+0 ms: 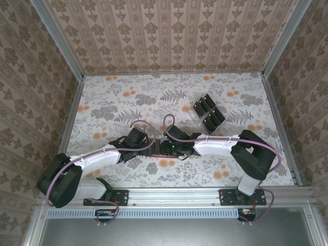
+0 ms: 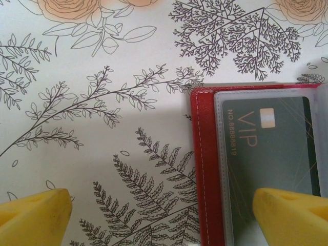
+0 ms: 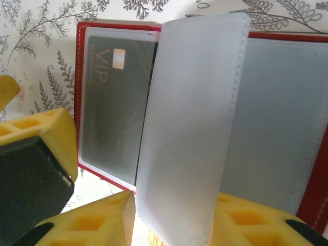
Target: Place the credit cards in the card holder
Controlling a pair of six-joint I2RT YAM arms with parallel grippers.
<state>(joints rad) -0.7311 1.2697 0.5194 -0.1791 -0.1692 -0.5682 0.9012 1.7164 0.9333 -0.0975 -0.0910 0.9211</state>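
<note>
One VIP card is tucked into the first clear pocket of the card holder, which lies open on the floral table directly under both wrists. The right gripper is part-closed with a clear sleeve leaf rising between its fingers, not pinched but standing upright to bare the next pocket. The left gripper is spread wide and holds nothing, one fingertip over the filled pocket. The loose credit cards sit in two short rows beyond and to the right of both grippers, well apart from the holder, their rows running diagonally away to the right. The right arm is nearer them but looks busy with the leaf. The free left one would have to cross over the right wrist, the likely obstruction
</note>
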